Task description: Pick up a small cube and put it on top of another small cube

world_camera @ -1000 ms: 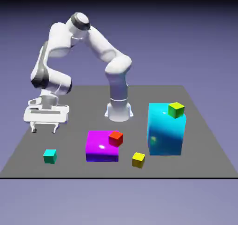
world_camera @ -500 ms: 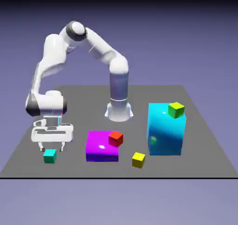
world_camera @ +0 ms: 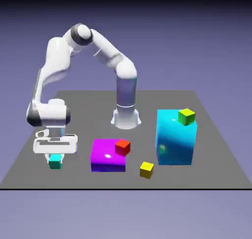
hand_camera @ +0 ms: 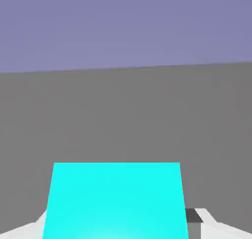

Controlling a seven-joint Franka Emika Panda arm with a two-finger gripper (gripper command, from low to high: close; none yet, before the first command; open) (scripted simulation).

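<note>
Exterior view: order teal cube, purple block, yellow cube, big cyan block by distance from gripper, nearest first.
1. Teal cube: between the fingers of the gripper.
2. Purple block: next, toward the exterior view's right.
3. Yellow cube: beyond the purple block.
4. Cyan block: farthest right.

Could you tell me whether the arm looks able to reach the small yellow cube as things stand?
Probably not yet: the end effector is closed on the small teal cube. Otherwise, nothing seems to cover the yellow cube.
</note>
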